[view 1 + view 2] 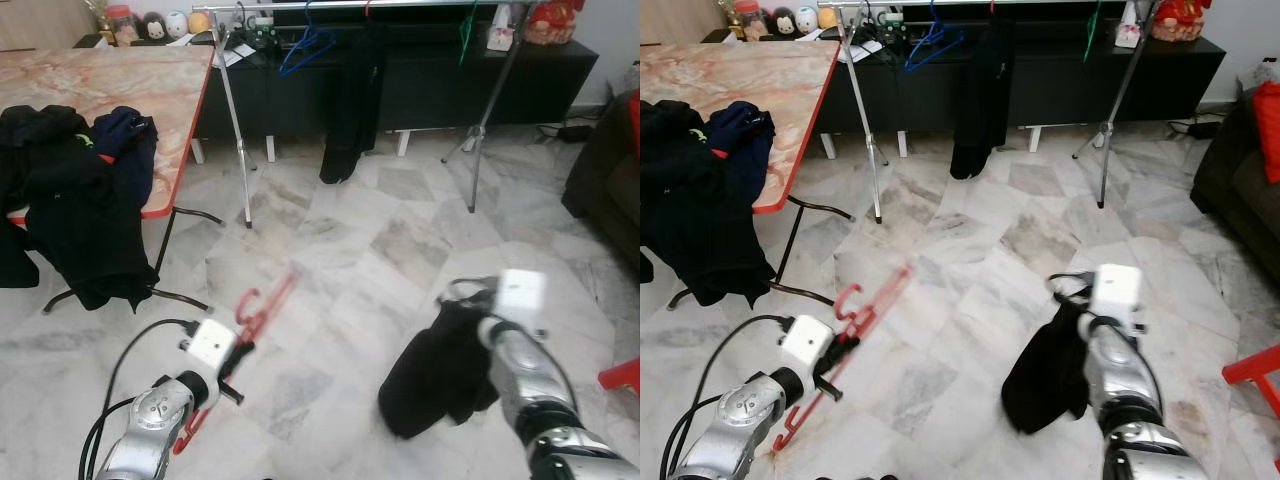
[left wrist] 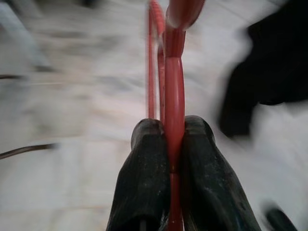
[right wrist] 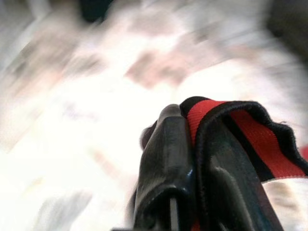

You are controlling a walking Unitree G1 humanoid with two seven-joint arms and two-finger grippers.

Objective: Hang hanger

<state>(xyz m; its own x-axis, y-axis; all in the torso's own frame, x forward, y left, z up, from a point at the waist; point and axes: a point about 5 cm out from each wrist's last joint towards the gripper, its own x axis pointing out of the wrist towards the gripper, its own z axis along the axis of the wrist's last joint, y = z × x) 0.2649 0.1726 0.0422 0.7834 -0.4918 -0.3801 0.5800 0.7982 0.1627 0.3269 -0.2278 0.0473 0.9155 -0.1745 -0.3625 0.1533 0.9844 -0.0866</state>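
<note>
Left wrist view shows my left gripper (image 2: 174, 159) pinching the red hanger (image 2: 173, 91), both black fingers pressed flat against its thin plastic bar so it cannot twist as I carry it. From my head, the hanger juts from that gripper at about 7 o'clock, its hook end pointing up toward 12 o'clock, which I judge keeps the hook free for the clothes rail (image 1: 380, 5) standing well apart at 12 o'clock. A blue hanger (image 1: 306, 45), a green one and a dark garment (image 1: 352, 100) already hang there. My right gripper (image 3: 192, 159) is clamped on the red-and-black edge of a black garment (image 1: 440, 370), which dangles at 5 o'clock clear of the marble floor (image 1: 400, 230), probably so it can be dressed onto the hanger. More dark clothes (image 1: 75, 190) lie draped over the table (image 1: 140, 75) at 10 o'clock. I can read no writing or brand anywhere; the small items behind the rail are too small to tell.
</note>
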